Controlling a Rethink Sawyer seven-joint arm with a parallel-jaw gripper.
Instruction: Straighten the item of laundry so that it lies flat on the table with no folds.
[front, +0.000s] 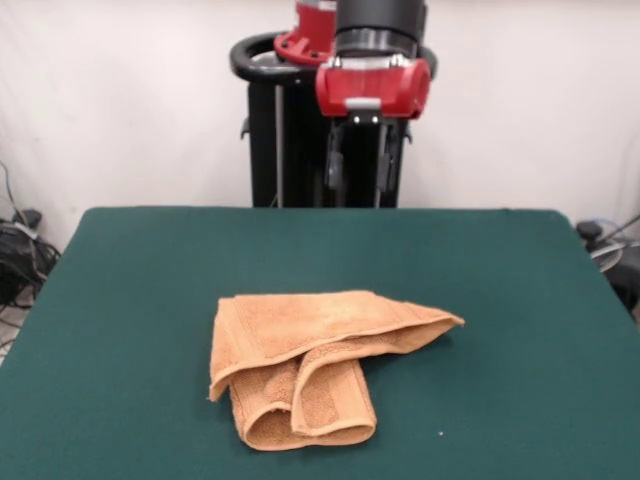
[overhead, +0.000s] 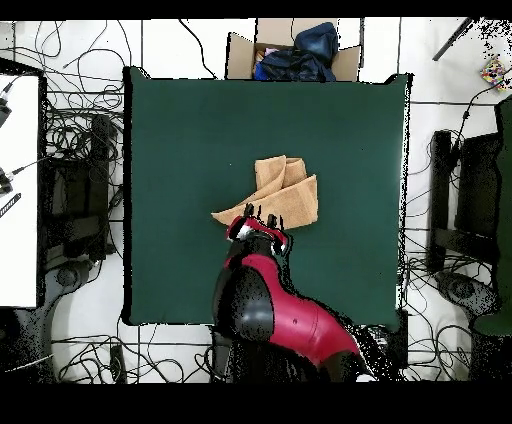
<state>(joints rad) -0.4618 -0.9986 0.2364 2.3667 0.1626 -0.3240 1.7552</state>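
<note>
The orange-tan towel (front: 320, 355) lies crumpled near the middle of the green table (front: 140, 300). It is folded over itself, with a doubled flap toward the camera and a corner pointing right. In the overhead view the towel (overhead: 288, 192) sits mid-table (overhead: 180, 140), with a corner pointing left. My gripper (front: 360, 175) hangs high above the middle of the table, over the towel's far edge and clear of it. Its two dark fingers stand apart and hold nothing. Overhead, the gripper (overhead: 262, 216) is over the towel's edge nearest the robot base.
The black pedestal (front: 285, 130) stands behind the table's far edge. A cardboard box with dark blue items (overhead: 292, 55) sits just beyond the table's opposite edge. Cables (overhead: 80, 140) cover the floor on both sides, and a white table (overhead: 18, 190) stands at the left.
</note>
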